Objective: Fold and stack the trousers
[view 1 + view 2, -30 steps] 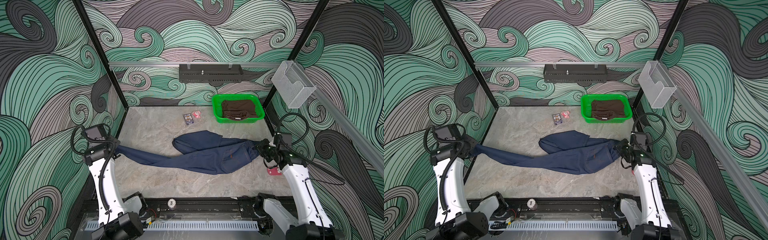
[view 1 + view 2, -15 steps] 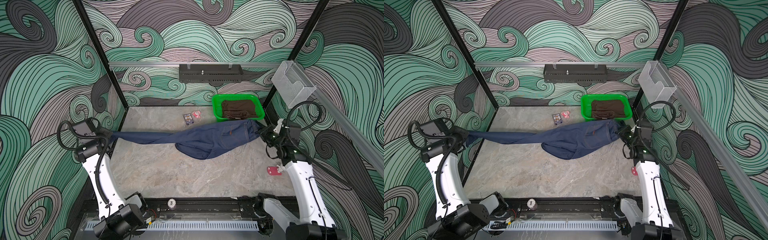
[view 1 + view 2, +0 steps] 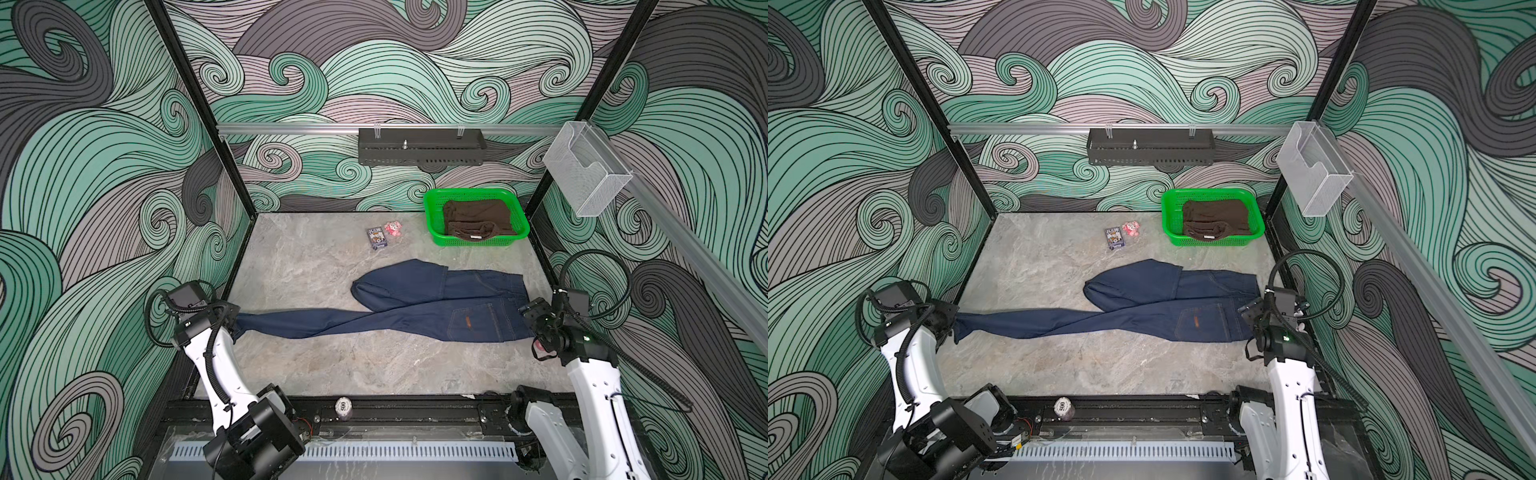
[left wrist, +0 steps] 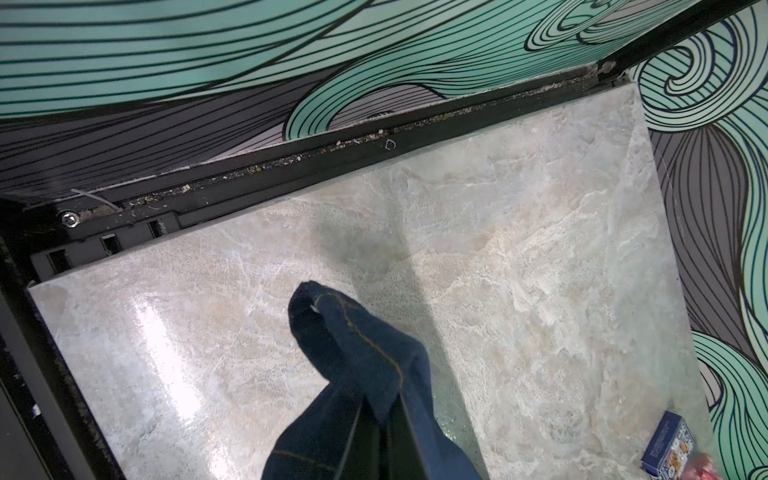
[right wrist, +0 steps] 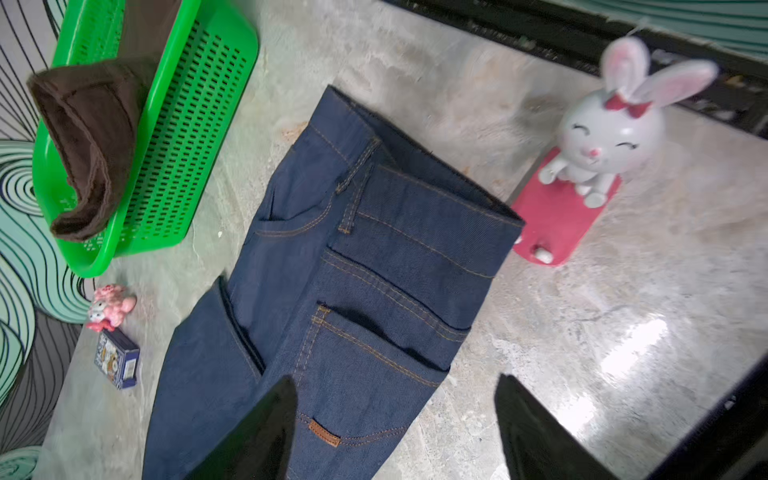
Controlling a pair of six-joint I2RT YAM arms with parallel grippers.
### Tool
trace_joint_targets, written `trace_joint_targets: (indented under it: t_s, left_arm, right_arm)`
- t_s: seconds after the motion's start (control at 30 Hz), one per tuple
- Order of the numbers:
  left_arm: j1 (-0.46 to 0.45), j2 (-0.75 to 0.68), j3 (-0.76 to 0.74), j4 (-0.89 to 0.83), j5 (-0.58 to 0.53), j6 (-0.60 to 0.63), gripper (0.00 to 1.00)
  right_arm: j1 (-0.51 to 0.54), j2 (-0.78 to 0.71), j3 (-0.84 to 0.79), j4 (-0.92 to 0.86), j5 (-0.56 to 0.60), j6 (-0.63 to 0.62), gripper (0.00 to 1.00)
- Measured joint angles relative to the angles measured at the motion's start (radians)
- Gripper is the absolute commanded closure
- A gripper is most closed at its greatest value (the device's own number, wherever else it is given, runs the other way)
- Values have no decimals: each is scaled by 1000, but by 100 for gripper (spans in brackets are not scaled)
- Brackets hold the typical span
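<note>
The dark navy trousers (image 3: pixel 436 316) (image 3: pixel 1163 320) lie on the marble table in both top views. One leg stretches out to the left, the other is doubled back near the waist. My left gripper (image 3: pixel 237 322) (image 3: pixel 955 326) sits at the left table edge, shut on the cuff of the stretched leg. In the left wrist view the cuff (image 4: pixel 353 345) bunches out of the closed left gripper (image 4: pixel 380 415). My right gripper (image 3: pixel 528 316) (image 5: pixel 395 380) hovers open over the waist end (image 5: pixel 374 257), near the back pocket, holding nothing.
A green basket (image 3: pixel 432 216) (image 5: pixel 174 137) with a folded brown garment (image 3: pixel 478 216) stands at the back right. A card box (image 3: pixel 377 238) and a pink toy (image 3: pixel 392 228) lie behind the trousers. A rabbit figure (image 5: pixel 598 133) stands beside the waistband. A chip (image 3: pixel 343 405) rests on the front rail.
Half a second ago both grippers held the trousers stretched further back. Now the trousers lie nearer the front, and the right gripper has opened and let go of the waist.
</note>
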Motion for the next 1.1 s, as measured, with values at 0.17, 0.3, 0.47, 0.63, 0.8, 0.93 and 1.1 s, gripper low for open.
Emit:
trace_joint_targets:
  t_s: [0.17,0.3,0.47,0.63,0.8,0.93,1.1]
  left_arm:
    - [2,-2,-11,6,13,0,100]
    - [2,-2,-11,9,25,1,100]
    - [2,-2,-11,10,45,5,100]
    - [2,-2,-11,16,52,11,100]
    - [2,-2,-11,27,55,13,100]
    - [2,-2,-11,33,55,15,100]
    - [2,-2,-11,35,55,18,100]
  right_arm:
    - [0,84,127,-107,1,76,13]
    - [0,240,193,-155,-10,146,11]
    - [11,465,274,-178,-37,230,14]
    - [73,618,347,-187,-30,324,16]
    - [131,759,418,-193,-6,400,19]
    - [152,858,470,-192,16,439,21]
    - [153,948,509,-193,31,472,24]
